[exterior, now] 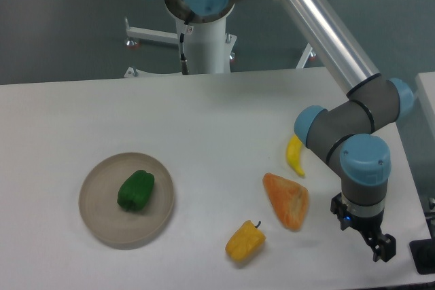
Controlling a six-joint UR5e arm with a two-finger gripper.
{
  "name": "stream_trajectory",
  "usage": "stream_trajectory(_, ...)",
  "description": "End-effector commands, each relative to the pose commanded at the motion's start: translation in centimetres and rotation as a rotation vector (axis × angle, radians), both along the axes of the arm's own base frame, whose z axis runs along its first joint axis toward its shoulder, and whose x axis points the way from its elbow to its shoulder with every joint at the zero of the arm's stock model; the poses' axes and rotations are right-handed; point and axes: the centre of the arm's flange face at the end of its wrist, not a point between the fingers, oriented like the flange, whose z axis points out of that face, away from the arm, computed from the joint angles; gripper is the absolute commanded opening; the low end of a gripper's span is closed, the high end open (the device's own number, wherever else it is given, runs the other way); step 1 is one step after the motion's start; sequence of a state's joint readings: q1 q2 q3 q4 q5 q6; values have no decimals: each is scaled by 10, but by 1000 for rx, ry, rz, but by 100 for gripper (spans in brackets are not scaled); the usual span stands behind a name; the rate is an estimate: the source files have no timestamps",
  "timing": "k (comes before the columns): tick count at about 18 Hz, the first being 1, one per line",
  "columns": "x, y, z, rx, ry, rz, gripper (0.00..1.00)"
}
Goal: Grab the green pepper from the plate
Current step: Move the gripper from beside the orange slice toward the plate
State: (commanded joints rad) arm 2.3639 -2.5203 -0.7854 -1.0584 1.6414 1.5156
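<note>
The green pepper, small, glossy and dark green, lies on the round beige-grey plate at the front left of the table. My gripper hangs at the front right, far from the plate, pointing down at the table. Its black fingers stand apart with nothing between them, so it is open and empty.
A yellow pepper with a dark stem lies at front centre. An orange wedge-shaped piece and a small yellow curved piece lie just left of my arm. The arm's base stands at the back edge.
</note>
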Motion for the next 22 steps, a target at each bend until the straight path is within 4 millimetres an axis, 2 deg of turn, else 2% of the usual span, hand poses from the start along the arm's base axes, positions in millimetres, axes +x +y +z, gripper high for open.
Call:
stream_trajectory(5, 2, 1, 2, 6, 0, 10, 100)
stream_trajectory(8, 17, 7, 11, 10, 0, -5, 100)
stream_trajectory(12, 40, 3, 18, 10, -26, 22, 100)
stream_trajectory(16, 80, -4, 42, 22, -50, 76, 100)
stream_trajectory(22, 182, -2, 69, 46, -149, 248, 100)
